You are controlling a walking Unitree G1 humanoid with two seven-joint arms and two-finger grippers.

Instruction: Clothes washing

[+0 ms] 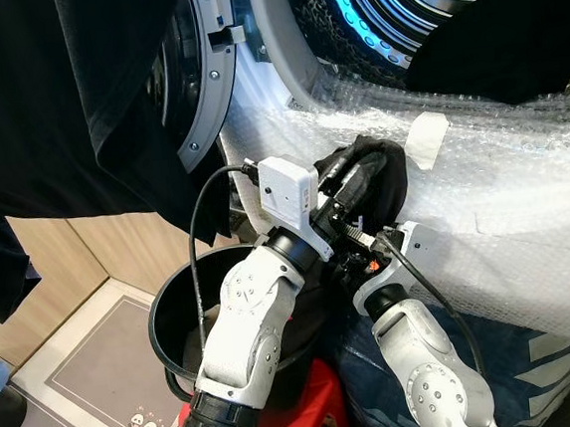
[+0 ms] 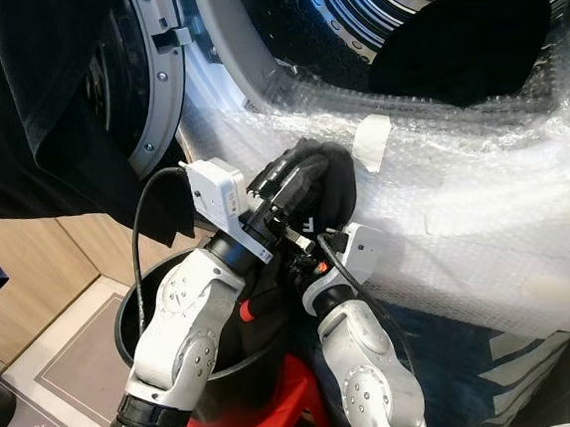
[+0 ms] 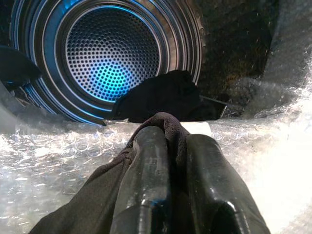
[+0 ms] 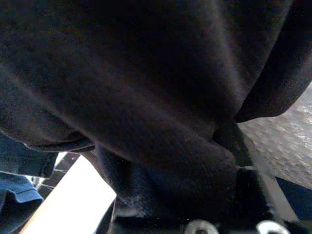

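Observation:
My left gripper (image 1: 359,167) is raised against the bubble-wrapped front of the washing machine (image 1: 503,194), just below the drum opening (image 1: 416,2). It is shut on a black garment (image 1: 395,189), which bunches over its fingers (image 3: 151,165). The pinched cloth (image 3: 168,126) points toward the lit steel drum (image 3: 109,61). Another black garment (image 3: 163,95) lies on the drum's lip. My right gripper (image 1: 354,257) sits just beneath the left wrist, under hanging dark cloth (image 4: 146,97) that covers its fingers.
The washer door (image 1: 193,72) stands open at the left. A black bucket (image 1: 175,323) rests on a red stool (image 1: 302,412) below my arms. Dark clothing (image 1: 37,115) hangs at upper left. Blue fabric (image 1: 517,353) lies at lower right, and a grey mat (image 1: 89,370) covers the floor.

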